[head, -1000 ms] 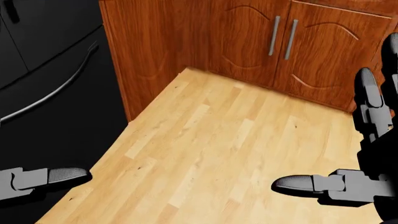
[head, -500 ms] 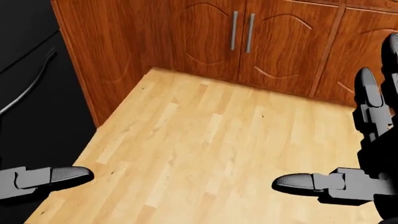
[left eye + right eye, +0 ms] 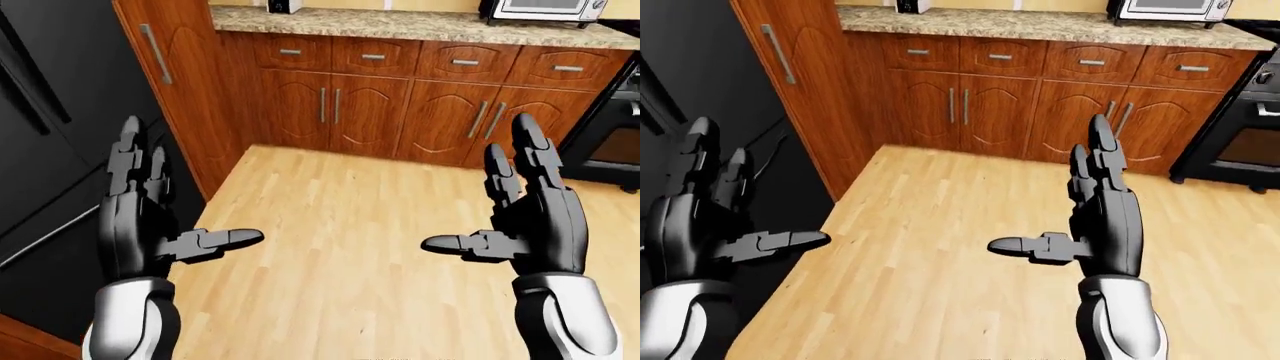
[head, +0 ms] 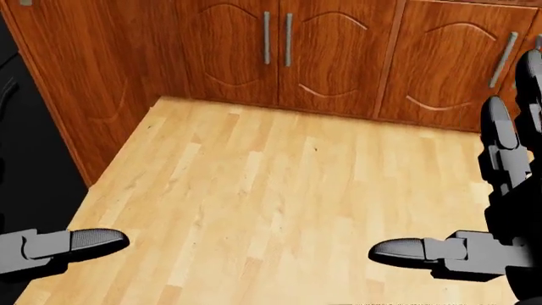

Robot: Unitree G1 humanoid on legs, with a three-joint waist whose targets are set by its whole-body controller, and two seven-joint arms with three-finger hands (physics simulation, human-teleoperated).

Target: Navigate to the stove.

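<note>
Robot facing the kitchen corner, black stove (image 3: 1248, 142) at the right edge of the right-eye view.
Grey three-finger left hand (image 3: 150, 217) and right hand (image 3: 530, 217) are raised with fingers spread, holding nothing, presumably carried clear for walking across the pale wood floor (image 3: 350, 225).

I stand in a domestic kitchen, rendered in simulation. A run of reddish wood base cabinets (image 3: 400, 112) with metal bar handles and a row of drawers (image 3: 465, 61) lines the top of the left-eye view, under a speckled granite countertop (image 3: 400, 22). A microwave (image 3: 545, 7) sits on that countertop. A black stove (image 3: 1245, 142) stands at right, a black refrigerator (image 3: 50, 165) at left. Light wood plank flooring (image 4: 279, 203) covers the floor.
</note>
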